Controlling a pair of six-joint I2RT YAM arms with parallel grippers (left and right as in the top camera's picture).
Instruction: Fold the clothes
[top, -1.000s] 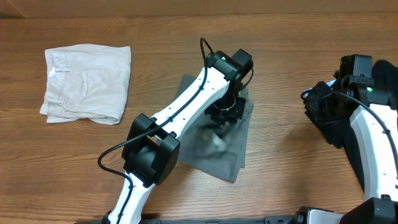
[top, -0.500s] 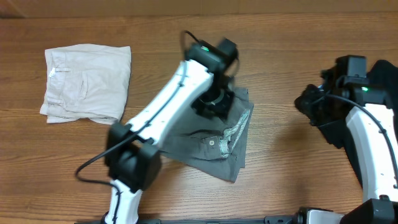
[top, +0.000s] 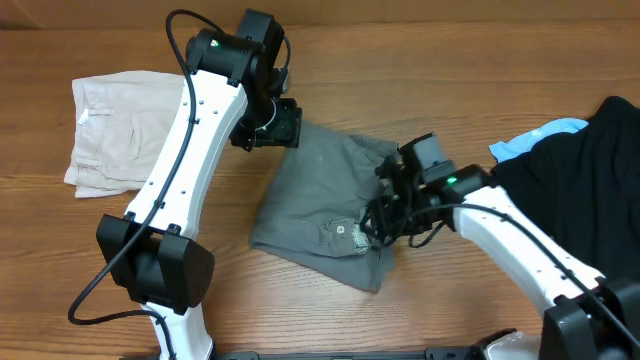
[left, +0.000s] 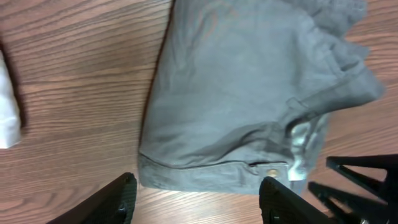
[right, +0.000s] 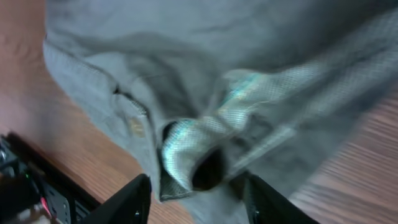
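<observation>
Upper left of the overhead frame: cream shorts (top: 140, 135), folded flat. Next the left tool (top: 270, 122), fingers apart and empty, hangs over the top-left corner of the grey shorts (top: 310, 200). They're soft, rumpled cotton, mid-frame on the wood-grain tabletop (top: 480, 60), long axis roughly top to bottom. The right tool (top: 385, 218), fingers spread, straddles the dotted waistband lining (right: 186, 140); it's the lower arm, I'd judge. A black garment (top: 580, 170) sits far right.
</observation>
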